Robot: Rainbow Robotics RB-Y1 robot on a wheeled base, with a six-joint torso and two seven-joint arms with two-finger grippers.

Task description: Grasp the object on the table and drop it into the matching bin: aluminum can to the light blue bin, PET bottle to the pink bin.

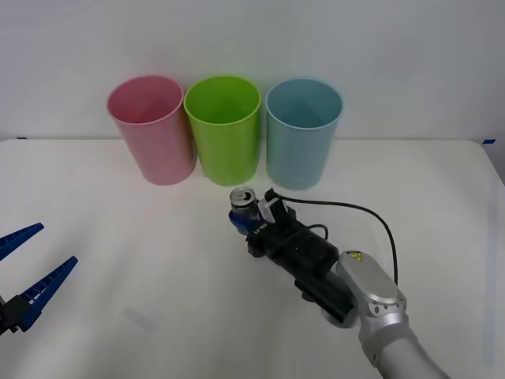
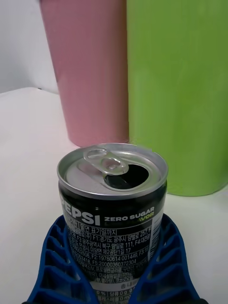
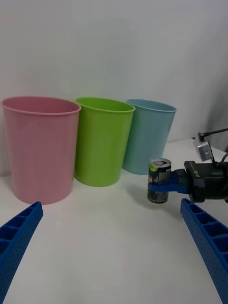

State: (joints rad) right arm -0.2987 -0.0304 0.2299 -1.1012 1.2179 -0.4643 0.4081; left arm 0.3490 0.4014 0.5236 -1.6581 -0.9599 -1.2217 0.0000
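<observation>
A small aluminum can (image 1: 243, 197) with a dark label and an opened pull-tab top (image 2: 112, 190) stands upright just in front of the gap between the lime green and light blue bins. My right gripper (image 1: 243, 219) is shut on it, its blue fingers (image 2: 61, 266) hugging both sides of the lower body. From the left wrist view, the can (image 3: 159, 167) and right gripper (image 3: 161, 186) sit low over the white table (image 1: 118, 237). The pink bin (image 1: 154, 130) stands far left in the row, the light blue bin (image 1: 302, 134) far right. My left gripper (image 1: 39, 257) hangs open at the table's left.
A lime green bin (image 1: 225, 130) stands between the pink and light blue ones, all three close together along the back of the table. The right arm's black cable (image 1: 379, 221) loops over the table to its right. Bare tabletop stretches between the two arms.
</observation>
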